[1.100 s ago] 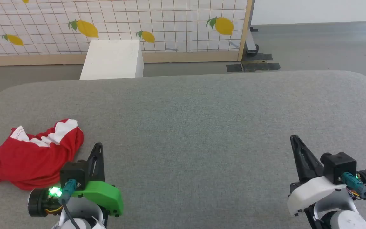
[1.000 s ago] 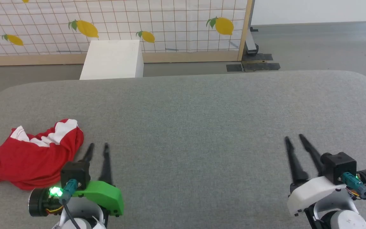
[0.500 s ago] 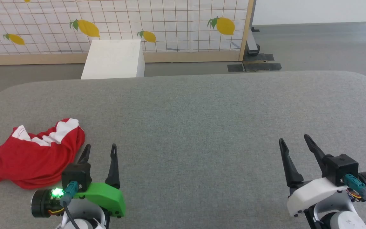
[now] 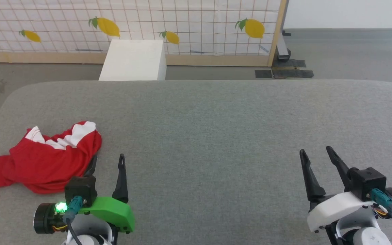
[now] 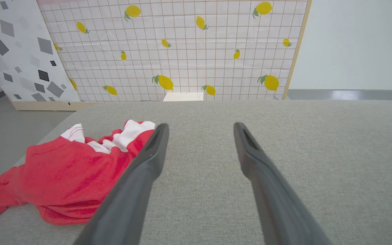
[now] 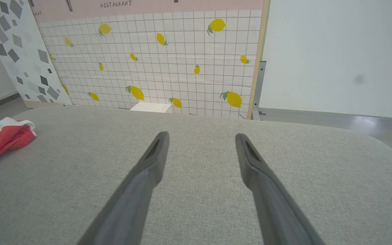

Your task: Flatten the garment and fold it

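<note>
**Currently: garment bunched, both grippers empty**

At this stage the garment [image 4: 46,163] lies in a crumpled heap near the left edge of the table [image 4: 216,112]. Its white panels sit at the far side, and a red tail trails toward the near left corner. The left gripper [image 4: 108,156] is just beside the heap's right edge, fingers apart and holding nothing; whether it touches the cloth cannot be confirmed. The right gripper [image 4: 315,149] is well apart from the cloth at the table's right side, fingers likewise spread and empty. Flattening is judged not yet begun.

Hazards from this state:
- Grasping the heap's middle would likely pinch several layers, so the cloth would lift as a lump instead of opening.
- The fabric looks thin and soft, so a shallow pinch at a hem may slip out under tension.
- The heap lies close to the left edge, so a leftward pull could drag it over the side.
- A one-handed pull would probably slide the heap rather than spread it.
</note>
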